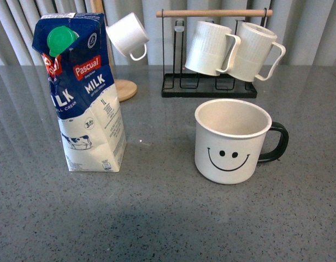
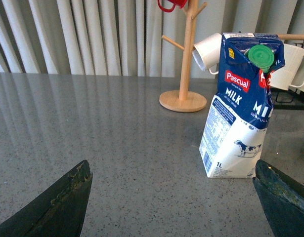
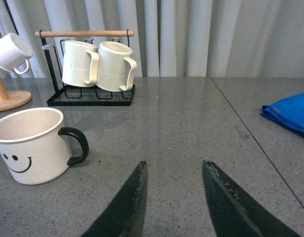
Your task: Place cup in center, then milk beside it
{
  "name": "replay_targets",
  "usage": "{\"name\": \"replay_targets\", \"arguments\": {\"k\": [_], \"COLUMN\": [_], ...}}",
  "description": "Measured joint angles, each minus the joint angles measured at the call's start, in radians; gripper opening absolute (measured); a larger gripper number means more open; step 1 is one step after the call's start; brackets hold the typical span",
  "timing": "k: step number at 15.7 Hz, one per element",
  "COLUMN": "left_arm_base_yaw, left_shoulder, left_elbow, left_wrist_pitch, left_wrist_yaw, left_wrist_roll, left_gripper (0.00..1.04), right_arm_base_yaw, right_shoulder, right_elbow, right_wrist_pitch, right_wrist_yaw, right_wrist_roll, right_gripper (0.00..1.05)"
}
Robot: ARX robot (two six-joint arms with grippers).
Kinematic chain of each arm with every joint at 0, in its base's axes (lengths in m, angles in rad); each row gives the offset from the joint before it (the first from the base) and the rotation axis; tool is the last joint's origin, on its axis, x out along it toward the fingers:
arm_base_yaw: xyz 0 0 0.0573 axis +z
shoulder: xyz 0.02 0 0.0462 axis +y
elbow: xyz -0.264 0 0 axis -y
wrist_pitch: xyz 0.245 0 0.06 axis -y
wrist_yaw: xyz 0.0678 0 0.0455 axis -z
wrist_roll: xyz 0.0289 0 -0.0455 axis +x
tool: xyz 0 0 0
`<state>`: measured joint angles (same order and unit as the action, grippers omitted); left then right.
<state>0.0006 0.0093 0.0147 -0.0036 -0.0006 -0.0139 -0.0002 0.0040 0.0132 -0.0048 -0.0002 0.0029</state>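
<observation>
The left end effector hovers empty, its fingers spread wide, with the milk upright on the desk just ahead. The right end effector gapes narrower, also empty. The cup sits ahead, off to one side.

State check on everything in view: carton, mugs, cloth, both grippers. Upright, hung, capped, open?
Milk: upright, cap on, body creased.
Cup: upright, empty, not held.
Ribbed mugs: both hung on rack.
Small cup: hung on wooden tree.
Cloth: bunched up.
Left gripper: open, empty.
Right gripper: open, empty.
</observation>
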Motion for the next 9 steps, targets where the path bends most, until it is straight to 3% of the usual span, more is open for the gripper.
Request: {"name": "replay_targets", "arguments": {"k": [5, 6, 9], "left_arm_base_yaw": [0.000, 0.000, 0.000], "left_shoulder": [0.000, 0.000, 0.000], "left_elbow": [0.000, 0.000, 0.000], "left_wrist_pitch": [0.000, 0.000, 0.000], "left_wrist_yaw": [0.000, 0.000, 0.000], "left_wrist_roll": [0.000, 0.000, 0.000], "left_gripper": [0.98, 0.98, 0.98], "right_arm_base_yaw": [0.000, 0.000, 0.000], "right_shoulder": [0.000, 0.000, 0.000], "right_elbow": [0.000, 0.000, 0.000], "right_wrist_pitch": [0.000, 0.000, 0.000], "right_wrist_yaw": [0.000, 0.000, 0.000], "right_wrist_roll": [0.000, 0.000, 0.000], "right_gripper": [0.92, 1.00, 0.98]}}
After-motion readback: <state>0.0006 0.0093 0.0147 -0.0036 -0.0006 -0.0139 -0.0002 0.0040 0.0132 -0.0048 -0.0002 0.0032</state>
